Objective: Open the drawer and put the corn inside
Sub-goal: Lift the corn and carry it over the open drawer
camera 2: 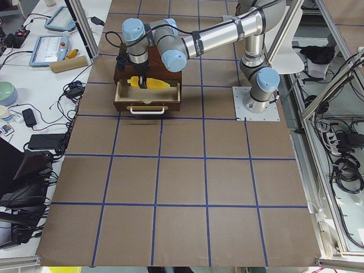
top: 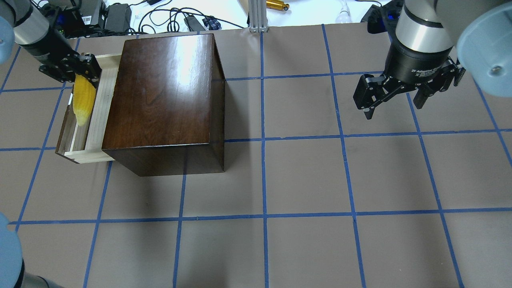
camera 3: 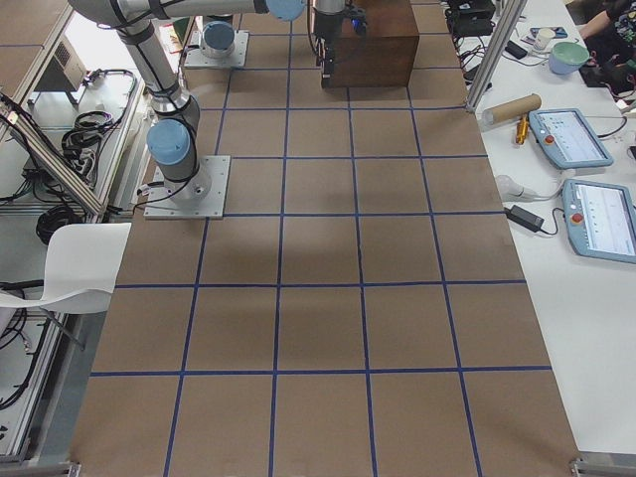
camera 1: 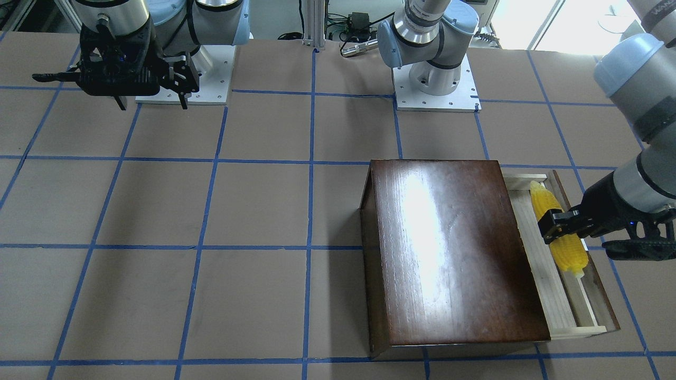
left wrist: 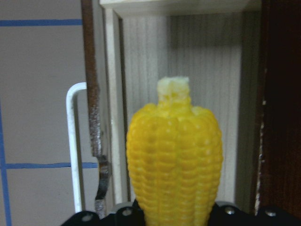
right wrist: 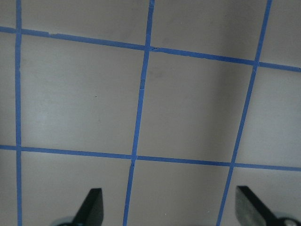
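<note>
1. While the drawer stands pulled out from the dark-brown wooden box, the left gripper is clamped across the middle of the corn.
2. The corn lies lengthwise over the drawer's pale tray, between its front panel and the box; whether it touches the tray floor cannot be told.
3. The right gripper hangs well apart above the taped table, jaws spread wide and empty.

The left gripper has its jaws clamped on the corn, lengthwise over the open drawer. The right gripper hangs spread above the table.
</note>
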`<state>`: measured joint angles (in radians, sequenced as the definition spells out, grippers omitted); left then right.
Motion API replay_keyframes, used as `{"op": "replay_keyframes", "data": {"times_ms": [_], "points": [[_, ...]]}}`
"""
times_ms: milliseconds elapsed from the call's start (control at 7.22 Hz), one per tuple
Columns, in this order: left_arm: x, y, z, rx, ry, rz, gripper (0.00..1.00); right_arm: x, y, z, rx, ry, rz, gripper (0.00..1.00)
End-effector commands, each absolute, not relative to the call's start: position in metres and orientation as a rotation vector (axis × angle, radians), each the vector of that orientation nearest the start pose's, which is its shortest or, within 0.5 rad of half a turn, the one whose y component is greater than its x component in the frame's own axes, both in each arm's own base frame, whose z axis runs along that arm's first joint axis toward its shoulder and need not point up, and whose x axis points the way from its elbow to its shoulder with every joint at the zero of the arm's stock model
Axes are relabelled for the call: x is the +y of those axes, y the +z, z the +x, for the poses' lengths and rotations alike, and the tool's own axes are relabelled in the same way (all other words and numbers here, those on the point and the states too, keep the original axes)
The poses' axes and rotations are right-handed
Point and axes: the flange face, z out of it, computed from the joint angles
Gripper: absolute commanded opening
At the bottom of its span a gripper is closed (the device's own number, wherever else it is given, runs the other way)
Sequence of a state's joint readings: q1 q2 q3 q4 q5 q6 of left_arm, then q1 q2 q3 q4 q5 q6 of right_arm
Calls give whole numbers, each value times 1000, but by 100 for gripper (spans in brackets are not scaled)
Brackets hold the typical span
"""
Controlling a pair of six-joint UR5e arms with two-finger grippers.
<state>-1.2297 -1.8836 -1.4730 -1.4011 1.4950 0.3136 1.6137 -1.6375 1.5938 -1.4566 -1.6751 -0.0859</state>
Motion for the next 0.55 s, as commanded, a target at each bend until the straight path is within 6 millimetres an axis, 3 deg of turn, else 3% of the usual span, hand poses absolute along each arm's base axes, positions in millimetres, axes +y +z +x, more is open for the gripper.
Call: {"op": "replay_keyframes", "data": {"times_ms": [0, 277, 415], "points": [[-617, 358, 71, 3233, 51, -34, 0, -450, 498, 142, 3235, 116, -215, 100], [-616, 359, 74, 3229, 47, -43, 0, -450, 498, 142, 3235, 116, -215, 100], [-616, 361, 74, 3228, 43, -43, 38, -450, 498, 142, 3235, 116, -215, 100]]}}
